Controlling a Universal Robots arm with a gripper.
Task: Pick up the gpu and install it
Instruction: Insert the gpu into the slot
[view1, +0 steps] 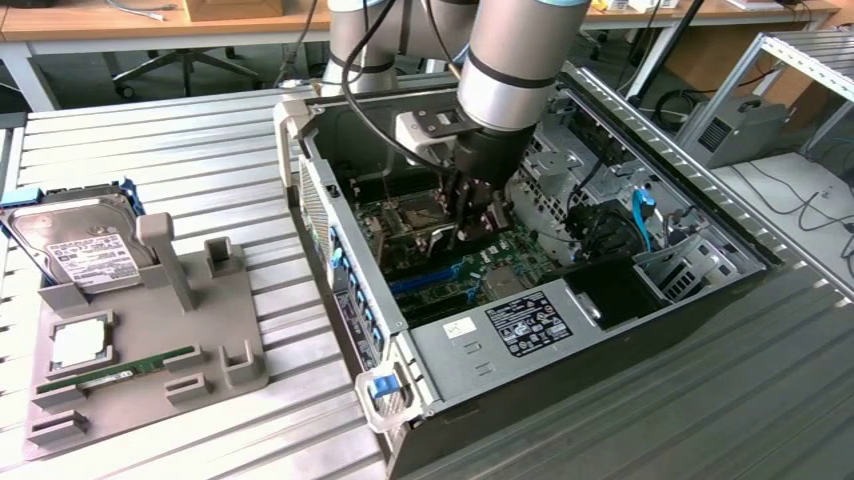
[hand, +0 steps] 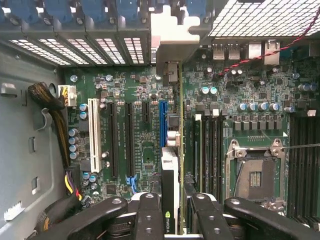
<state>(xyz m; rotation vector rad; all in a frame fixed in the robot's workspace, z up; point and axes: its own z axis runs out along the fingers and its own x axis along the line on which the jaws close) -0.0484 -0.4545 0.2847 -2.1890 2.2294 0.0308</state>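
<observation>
My gripper reaches down into the open computer case, over the motherboard. In the wrist view the gripper is shut on the gpu, which I see edge-on as a thin card running away from the fingers. Its silvery end bracket points toward the case's rear slot openings. The card's lower edge lies right alongside the blue expansion slot. I cannot tell whether it is pressed into a slot.
A grey fixture on the exterior view's left holds a hard drive, a processor and a green memory stick. Black slots, a bare processor socket and cable bundles surround the card.
</observation>
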